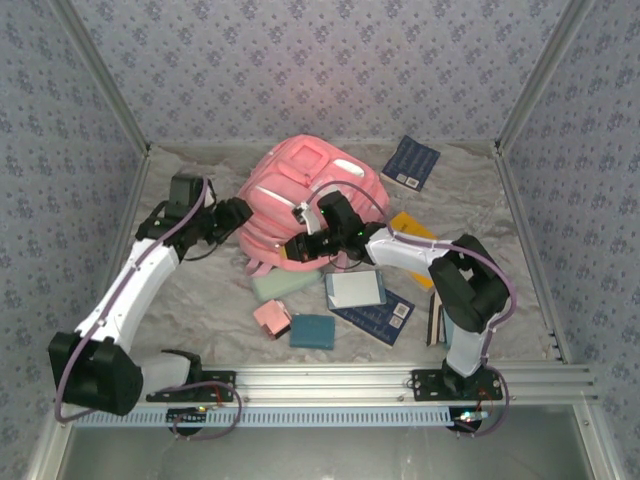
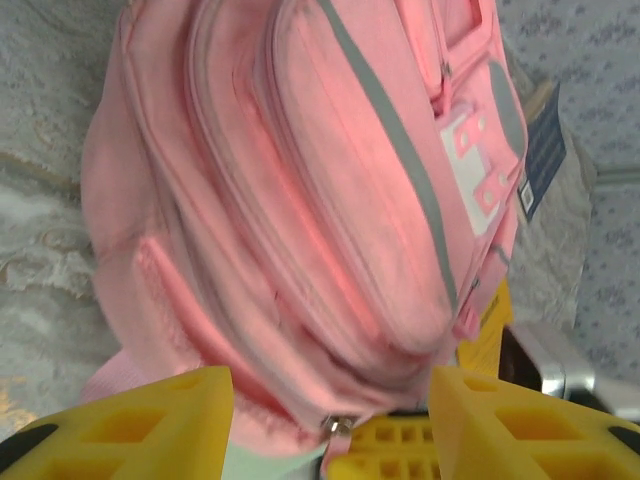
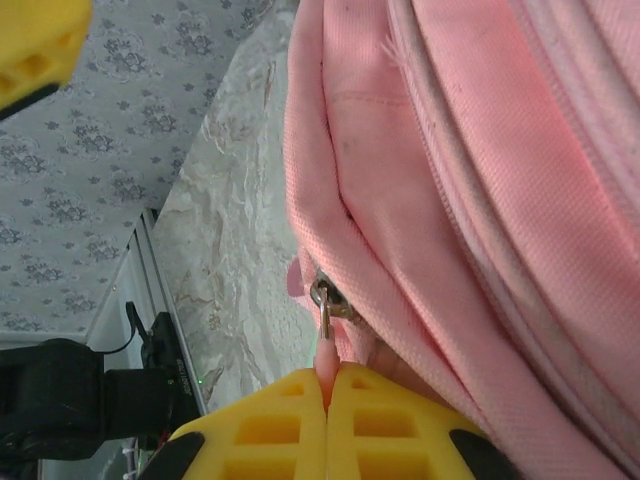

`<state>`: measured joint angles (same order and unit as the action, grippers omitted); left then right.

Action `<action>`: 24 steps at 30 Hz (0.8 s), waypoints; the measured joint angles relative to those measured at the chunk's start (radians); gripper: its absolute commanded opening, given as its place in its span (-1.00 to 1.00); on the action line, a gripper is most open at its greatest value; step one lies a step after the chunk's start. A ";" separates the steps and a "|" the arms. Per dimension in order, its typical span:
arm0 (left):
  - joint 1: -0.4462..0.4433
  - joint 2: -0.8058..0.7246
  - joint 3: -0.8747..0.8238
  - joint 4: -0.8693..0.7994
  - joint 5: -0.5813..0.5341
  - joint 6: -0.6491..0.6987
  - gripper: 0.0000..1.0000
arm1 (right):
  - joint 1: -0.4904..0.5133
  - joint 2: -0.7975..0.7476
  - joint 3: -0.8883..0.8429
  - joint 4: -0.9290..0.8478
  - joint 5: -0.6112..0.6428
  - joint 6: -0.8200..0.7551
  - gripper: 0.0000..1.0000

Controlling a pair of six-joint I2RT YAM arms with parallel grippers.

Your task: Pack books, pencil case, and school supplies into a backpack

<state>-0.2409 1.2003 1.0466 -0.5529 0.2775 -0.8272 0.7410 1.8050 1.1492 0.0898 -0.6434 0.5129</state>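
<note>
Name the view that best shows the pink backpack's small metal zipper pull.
Right wrist: the small metal zipper pull is sharp mid-frame, its pink tab pinched by the shut right gripper. Left wrist shows a metal pull at the pink backpack's lower edge; whether it is the same one, I cannot tell. Top external: too small.

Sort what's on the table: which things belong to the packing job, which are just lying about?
Job: backpack, zip pull, navy book, second navy book, yellow book, white-blue book, pencil case, pink box, teal block.
Lying about: nothing loose, just table cover, metal rail.
</note>
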 measured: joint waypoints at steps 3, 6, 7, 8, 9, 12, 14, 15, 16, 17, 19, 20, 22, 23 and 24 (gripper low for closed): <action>-0.003 -0.035 -0.035 -0.033 0.008 0.035 0.08 | 0.011 0.003 0.024 -0.034 0.001 0.022 -0.56; -0.004 -0.039 -0.054 -0.055 0.021 0.068 0.08 | 0.025 0.022 0.093 -0.074 -0.010 0.041 -0.35; -0.004 -0.039 -0.061 -0.058 0.025 0.077 0.08 | 0.032 0.029 0.117 -0.084 -0.014 0.046 -0.30; -0.004 -0.039 -0.069 -0.057 0.029 0.083 0.08 | 0.039 0.032 0.135 -0.090 -0.017 0.046 -0.27; -0.004 -0.039 -0.075 -0.058 0.031 0.087 0.08 | 0.046 0.032 0.148 -0.097 -0.021 0.046 -0.26; -0.005 -0.039 -0.090 -0.063 0.035 0.095 0.08 | 0.063 0.032 0.174 -0.120 -0.028 0.044 -0.23; -0.005 -0.040 -0.090 -0.071 0.037 0.103 0.08 | 0.066 0.032 0.178 -0.136 -0.031 0.039 -0.23; -0.005 -0.040 -0.090 -0.074 0.036 0.106 0.08 | 0.064 0.032 0.178 -0.148 -0.031 0.037 -0.23; -0.005 -0.041 -0.090 -0.076 0.036 0.111 0.08 | 0.060 0.032 0.178 -0.163 -0.030 0.032 -0.23; -0.005 -0.041 -0.090 -0.076 0.036 0.119 0.08 | 0.053 0.032 0.177 -0.176 -0.026 0.028 -0.23; -0.014 -0.041 -0.090 -0.077 0.028 0.138 0.08 | 0.037 0.023 0.172 -0.193 -0.013 0.021 -0.23; -0.026 -0.039 -0.090 -0.079 0.022 0.151 0.08 | 0.026 0.010 0.163 -0.200 -0.002 0.019 -0.23; -0.061 -0.026 -0.090 -0.082 0.008 0.179 0.07 | 0.000 -0.027 0.139 -0.216 0.013 0.018 -0.23; -0.085 -0.014 -0.090 -0.083 0.002 0.193 0.06 | -0.017 -0.051 0.125 -0.226 0.020 0.018 -0.23; -0.106 0.002 -0.090 -0.084 -0.002 0.204 0.06 | -0.033 -0.073 0.116 -0.234 0.024 0.017 -0.23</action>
<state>-0.3470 1.2022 0.9565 -0.6369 0.2756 -0.6235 0.7082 1.7321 1.2655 -0.1444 -0.6189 0.5301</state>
